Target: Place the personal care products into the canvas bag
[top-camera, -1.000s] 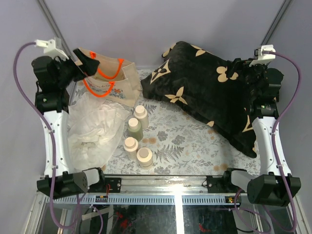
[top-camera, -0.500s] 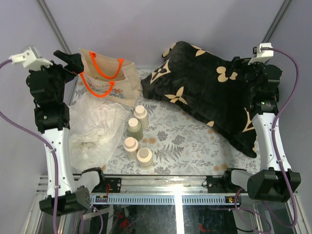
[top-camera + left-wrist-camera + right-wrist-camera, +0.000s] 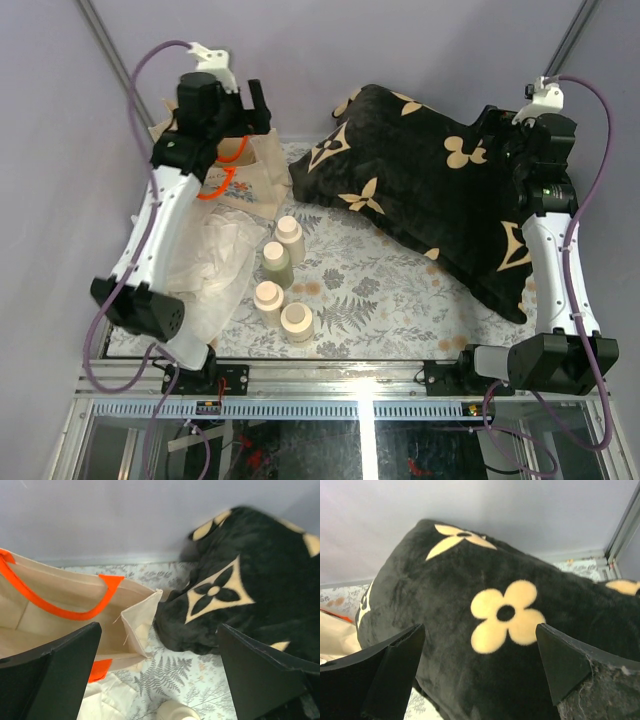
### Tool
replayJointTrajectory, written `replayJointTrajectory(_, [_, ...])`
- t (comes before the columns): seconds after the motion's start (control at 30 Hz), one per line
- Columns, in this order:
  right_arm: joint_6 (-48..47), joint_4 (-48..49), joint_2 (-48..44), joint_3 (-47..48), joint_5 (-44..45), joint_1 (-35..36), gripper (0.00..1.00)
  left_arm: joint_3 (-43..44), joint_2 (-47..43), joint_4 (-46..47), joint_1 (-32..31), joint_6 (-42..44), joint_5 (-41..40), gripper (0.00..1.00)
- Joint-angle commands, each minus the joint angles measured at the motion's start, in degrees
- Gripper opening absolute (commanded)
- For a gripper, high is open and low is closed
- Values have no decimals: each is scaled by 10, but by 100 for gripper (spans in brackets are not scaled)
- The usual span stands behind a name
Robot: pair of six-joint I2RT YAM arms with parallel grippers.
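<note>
Overhead, the left arm [image 3: 165,215] rises from its base at the near left corner and bends over toward the far left. The left jaws hang above the canvas bag [image 3: 262,170], which stands at the far left of the tabletop [image 3: 400,290], its orange handles [image 3: 222,185] partly hidden under the wrist. The right arm [image 3: 545,250] stands nearly upright along the right edge, with the right jaws over the far end of the black cloth [image 3: 420,190]. Only the wrist views settle the grip. The left jaws are spread wide with nothing between them, looking down at the bag's open mouth and a corner of the cloth. The right jaws are equally wide and empty above a tan flower mark [image 3: 506,612]. The left wrist view catches just one cream cap [image 3: 175,711] at its bottom edge. The top view shows all four personal care products [image 3: 290,235] clustered upright on the tabletop, just nearer than the bag and beside one white plastic bag [image 3: 210,265]. Count one canvas bag, one black cloth and two arms.
</note>
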Motion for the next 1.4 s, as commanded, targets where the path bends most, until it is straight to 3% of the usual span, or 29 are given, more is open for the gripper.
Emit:
replayJointTrajectory(0.0, [35, -50, -1, 33, 21, 5, 100, 87, 85, -116, -35, 65, -98, 100])
replayJointTrajectory(0.2, [33, -99, -10, 48, 43, 5, 99, 115, 145, -171, -46, 68, -179, 100])
replayJointTrajectory(0.83, [-3, -83, -47, 0, 81, 6, 99, 36, 223, -91, -52, 21, -150, 97])
replayJointTrajectory(0.87, [-7, -81, -47, -1, 80, 5, 99, 36, 228, -86, -52, 17, -147, 94])
replayJointTrajectory(1.1, [-28, -86, -42, 4, 82, 6, 100, 54, 255, -68, -56, -5, -125, 15])
replayJointTrajectory(1.13, [-30, -87, -41, 4, 83, 6, 100, 56, 256, -68, -58, -4, -123, 8])
replayJointTrajectory(1.2, [-36, -87, -40, 3, 83, 6, 100, 62, 253, -68, -60, -1, -110, 1])
replayJointTrajectory(1.37, [-42, -86, -35, 1, 73, 6, 100, 108, 232, -84, -70, 1, -105, 0])
